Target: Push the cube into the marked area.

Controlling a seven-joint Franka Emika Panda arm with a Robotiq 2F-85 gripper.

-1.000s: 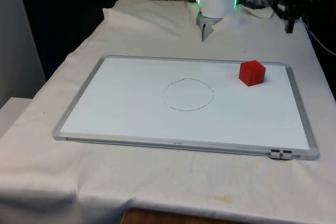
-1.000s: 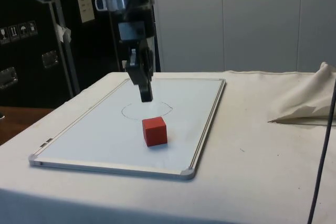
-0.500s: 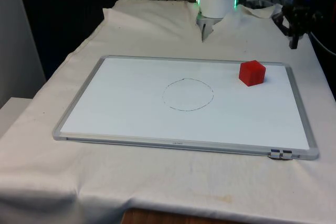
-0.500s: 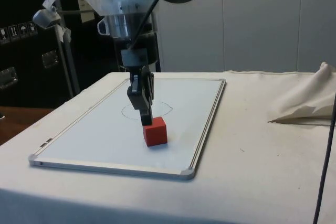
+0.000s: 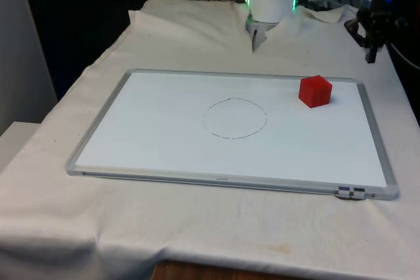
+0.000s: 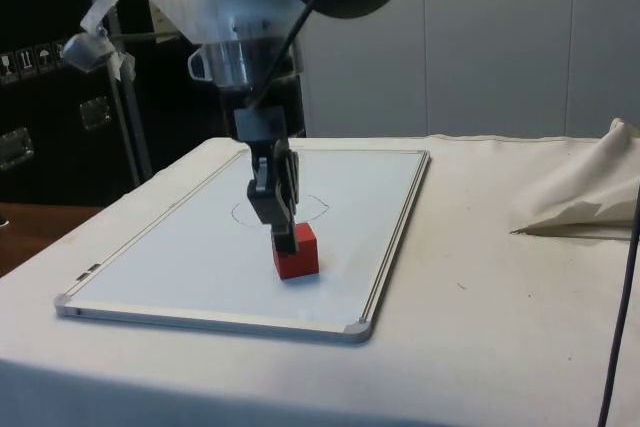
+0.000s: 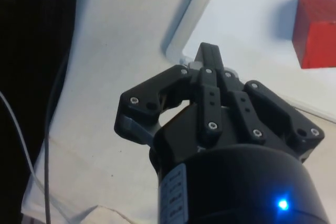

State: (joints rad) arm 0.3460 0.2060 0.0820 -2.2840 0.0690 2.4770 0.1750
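Sitting on the whiteboard (image 5: 164,149) near its far corner on the front view's right is the red cube (image 5: 315,90), flat on one face, well apart from the marked area (image 5: 234,118), a thin pencilled circle drawn about mid-board. Circle is bare inside.

Gripper (image 5: 372,54) hangs beyond the board's far right corner in the front view, over the white cloth (image 5: 59,221), clear of the cube and above table level. Side view puts the gripper (image 6: 284,239) low, its tips overlapping the cube's (image 6: 297,251) upper edge in that line of sight; contact cannot be confirmed from there. Wrist view shows the fingers pressed together with no gap between them, so jaws closed on nothing; gripper (image 7: 208,56) tip lies over the board's rounded corner frame, with the cube (image 7: 316,32) a little way off on the white surface, not touching.

Board lies flat, grey frame all round, a small dark clip (image 5: 351,193) on its near edge at the front view's right. Cloth bunches into a fold (image 6: 580,192) beside the board in the side view
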